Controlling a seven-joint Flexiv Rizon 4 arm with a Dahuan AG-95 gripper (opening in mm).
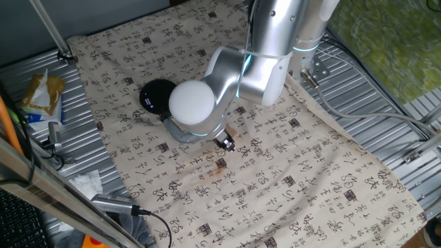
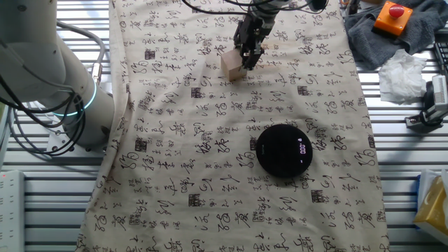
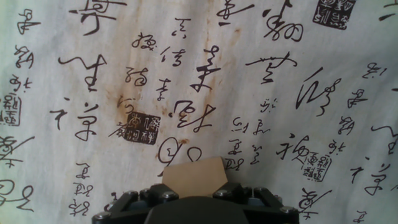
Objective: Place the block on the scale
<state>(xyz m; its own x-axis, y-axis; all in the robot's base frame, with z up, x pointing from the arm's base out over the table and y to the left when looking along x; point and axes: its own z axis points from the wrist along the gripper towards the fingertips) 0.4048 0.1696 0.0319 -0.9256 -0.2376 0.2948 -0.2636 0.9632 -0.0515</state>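
The block (image 3: pixel 193 177) is a pale tan wooden cube held between my gripper's (image 3: pixel 194 194) two black fingers at the bottom of the hand view. In the other fixed view the block (image 2: pixel 233 65) hangs at the fingertips of the gripper (image 2: pixel 246 56), just above the printed cloth. In one fixed view only a tan sliver of the block (image 1: pixel 233 131) shows beside the gripper (image 1: pixel 227 142). The scale (image 2: pixel 283 149) is a flat black disc with a small white display, lying on the cloth well apart from the block. It also shows in one fixed view (image 1: pixel 157 95).
A brown stain (image 1: pixel 220 164) marks the cloth near the gripper. An orange button box (image 2: pixel 390 15) on grey cloth and a white tissue (image 2: pixel 402 73) lie off the cloth's edge. A pack of tissues lies on the ribbed metal top.
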